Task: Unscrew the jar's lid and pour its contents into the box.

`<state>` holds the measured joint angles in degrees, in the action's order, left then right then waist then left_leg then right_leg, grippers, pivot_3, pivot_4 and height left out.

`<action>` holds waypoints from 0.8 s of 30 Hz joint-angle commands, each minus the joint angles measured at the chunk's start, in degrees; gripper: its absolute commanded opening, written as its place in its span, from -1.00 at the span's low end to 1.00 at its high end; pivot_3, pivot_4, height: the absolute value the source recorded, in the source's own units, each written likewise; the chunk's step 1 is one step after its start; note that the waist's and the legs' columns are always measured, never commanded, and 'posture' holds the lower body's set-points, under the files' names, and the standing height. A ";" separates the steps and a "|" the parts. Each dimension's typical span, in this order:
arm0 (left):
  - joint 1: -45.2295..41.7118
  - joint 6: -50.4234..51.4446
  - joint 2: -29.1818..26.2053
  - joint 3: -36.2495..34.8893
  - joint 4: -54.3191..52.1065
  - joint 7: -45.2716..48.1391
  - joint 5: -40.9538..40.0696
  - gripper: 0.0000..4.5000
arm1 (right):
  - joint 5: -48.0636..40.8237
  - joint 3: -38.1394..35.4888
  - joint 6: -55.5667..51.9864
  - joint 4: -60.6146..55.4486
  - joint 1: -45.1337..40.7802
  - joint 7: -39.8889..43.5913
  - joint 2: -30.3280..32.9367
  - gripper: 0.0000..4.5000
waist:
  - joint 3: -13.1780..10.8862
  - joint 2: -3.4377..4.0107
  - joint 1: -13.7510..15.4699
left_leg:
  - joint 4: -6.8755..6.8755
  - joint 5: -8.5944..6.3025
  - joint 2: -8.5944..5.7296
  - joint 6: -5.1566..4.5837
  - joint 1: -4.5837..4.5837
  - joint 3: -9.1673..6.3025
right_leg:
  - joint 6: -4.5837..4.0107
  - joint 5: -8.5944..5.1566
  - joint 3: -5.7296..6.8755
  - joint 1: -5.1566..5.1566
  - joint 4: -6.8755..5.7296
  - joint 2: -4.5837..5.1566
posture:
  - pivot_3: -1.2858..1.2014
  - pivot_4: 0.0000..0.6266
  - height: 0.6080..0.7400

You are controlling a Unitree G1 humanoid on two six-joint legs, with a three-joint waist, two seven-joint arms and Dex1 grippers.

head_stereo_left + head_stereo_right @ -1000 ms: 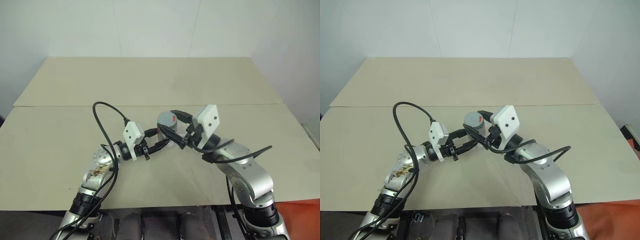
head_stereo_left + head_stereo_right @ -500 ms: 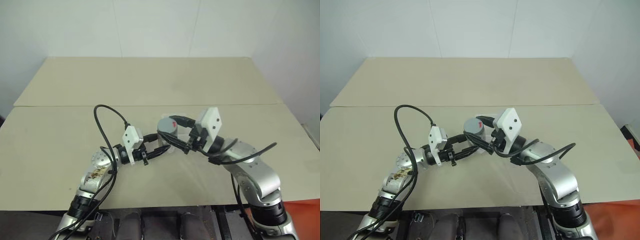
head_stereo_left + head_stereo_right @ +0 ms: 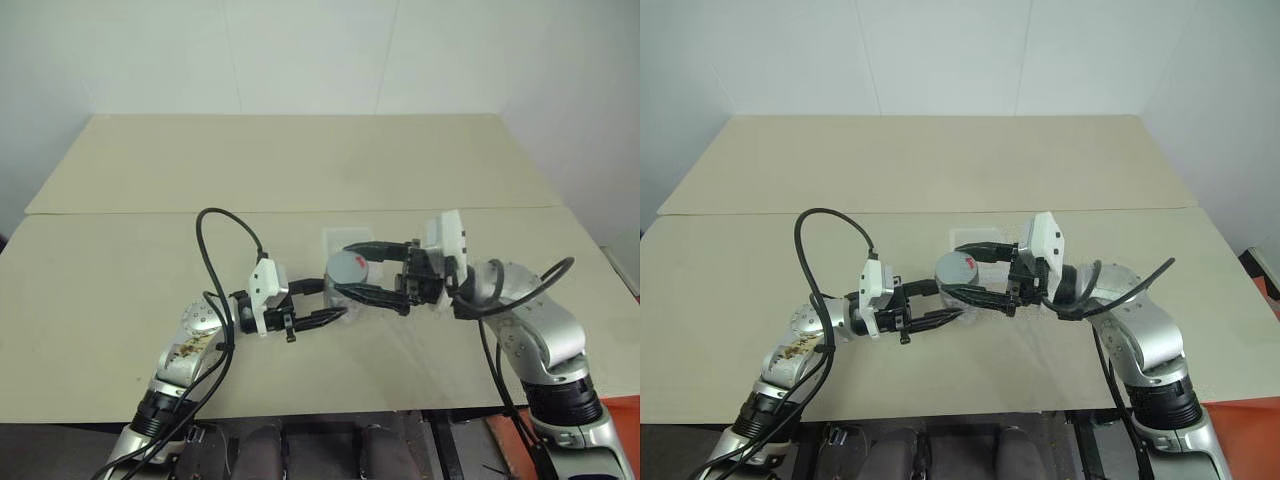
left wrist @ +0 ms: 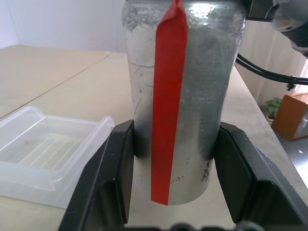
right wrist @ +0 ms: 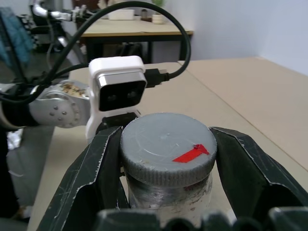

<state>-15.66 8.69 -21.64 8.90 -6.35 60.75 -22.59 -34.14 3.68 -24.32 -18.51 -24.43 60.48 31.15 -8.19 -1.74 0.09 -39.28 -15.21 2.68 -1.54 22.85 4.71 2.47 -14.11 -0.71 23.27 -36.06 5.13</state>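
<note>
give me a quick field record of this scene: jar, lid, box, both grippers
jar: upright, silvery with a red stripe, held above the table
lid: on the jar, red mark on top
box: clear plastic, on the table beside the jar
left gripper: shut on the jar's body
right gripper: shut on the lid

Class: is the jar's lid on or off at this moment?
On. The lid sits on the jar, clamped by the right gripper; the left gripper holds the body.
</note>
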 commanded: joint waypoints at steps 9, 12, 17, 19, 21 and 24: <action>-2.68 -0.95 0.90 -0.74 -1.29 0.64 -1.35 -0.06 | -0.91 1.75 6.08 12.01 -6.98 18.01 0.54 0.24 | 0.00 0.00 0.11 | 0.00 0.00 0.00 0.00 0.00 0.01 | 0.00 0.00 0.00 0.00 0.00 0.01 | 0.03 -0.52 1.00; -2.67 -0.99 0.80 -0.61 -1.20 0.58 -1.19 -0.06 | -0.30 2.40 6.94 15.47 -9.10 20.97 0.29 0.24 | 0.00 0.00 0.11 | 0.00 0.00 0.00 0.00 -0.01 0.01 | 0.00 0.00 0.00 0.00 -0.02 0.00 | 0.03 -0.52 1.00; -2.45 -0.96 0.59 -0.65 -1.27 -0.04 -0.87 -0.06 | -0.45 1.03 8.15 17.89 -10.57 20.11 -1.29 0.24 | 0.00 0.01 0.12 | 0.00 0.00 0.01 0.00 0.00 0.02 | 0.00 0.00 0.00 0.01 -0.01 0.01 | 0.03 -0.52 1.00; -2.29 -0.69 0.39 -0.63 -1.28 -0.38 -0.69 -0.06 | -0.88 0.36 8.82 17.88 -10.42 20.57 -1.48 0.40 | 0.00 0.01 0.14 | 0.00 0.00 0.01 0.00 0.00 0.02 | 0.00 0.00 0.00 0.01 -0.02 0.01 | 0.03 -0.52 1.00; -2.23 -0.61 0.32 -0.61 -1.14 -0.58 -0.69 -0.06 | -0.98 0.39 8.87 17.59 -10.19 21.31 -1.06 0.64 | 0.00 0.01 0.23 | 0.00 0.00 0.00 0.00 0.00 0.02 | 0.00 0.00 0.00 0.01 -0.02 0.02 | 0.03 -0.52 1.00; -2.33 -0.89 0.40 -0.42 -0.86 -0.75 -0.60 -0.06 | 0.54 -0.09 11.38 16.63 -9.02 19.85 -1.49 1.00 | 0.00 0.01 0.43 | 0.00 0.00 0.00 0.00 0.00 0.02 | 0.00 0.00 0.00 0.00 -0.02 0.02 | 0.03 -0.52 1.00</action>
<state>-17.03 8.63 -21.37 9.35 -5.91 60.24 -22.49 -33.98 5.33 -15.21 0.05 -33.78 80.86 29.74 -8.20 -1.73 0.52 -39.29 -15.21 2.68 -1.54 22.85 4.73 2.47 -14.10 -0.71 23.27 -36.07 5.16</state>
